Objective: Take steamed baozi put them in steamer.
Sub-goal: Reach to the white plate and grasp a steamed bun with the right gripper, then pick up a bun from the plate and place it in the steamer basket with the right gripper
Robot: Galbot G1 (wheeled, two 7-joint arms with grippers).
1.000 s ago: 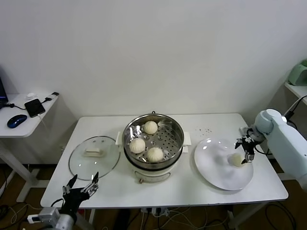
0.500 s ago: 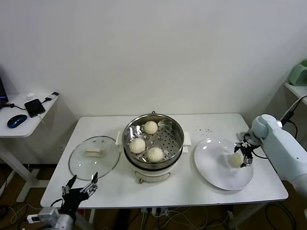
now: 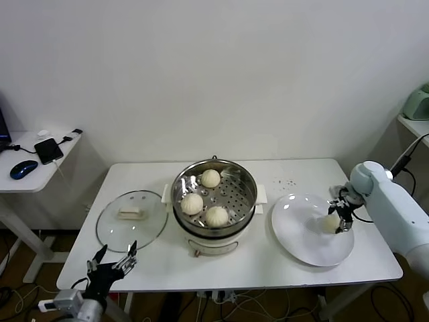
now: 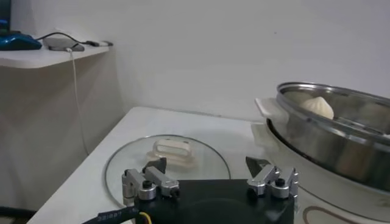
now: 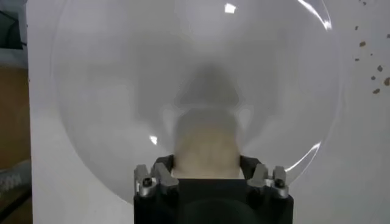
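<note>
1. The right arm reaches in from the table's right side, bent at the elbow, its wrist angled down over the white plate point(image 3: 301, 238).
2. The right gripper point(image 3: 338, 216) sits low on the plate's right part, its fingers point(image 5: 159, 178) on either side of the last baozi point(image 3: 330, 223).
3. In the right wrist view the bun fills the gap between the two fingers, and both look to be against its sides; the jaws are part-way closed around it. Whether they press it firmly cannot be told.
4. That baozi rests on the plate, not lifted.
5. The steamer point(image 3: 247, 176) stands at the middle of the white table point(image 3: 281, 268), a shiny perforated steel basket on a cream pot base with side handles.
6. Three other baozi point(image 3: 192, 203) lie on the steamer's floor, toward its far, left and near parts, close together but apart.
7. The left arm is held at the table's near-left corner, above the table top, idle.
8. The left gripper point(image 3: 112, 262) points forward toward the table with its fingers spread wide and nothing between them.
9. The glass lid point(image 3: 131, 220) with its cream handle lies flat on the table, just left of the steamer and beyond the left gripper.
10. A side desk point(image 3: 20, 144) to the far left carries a phone and a blue mouse.
</note>
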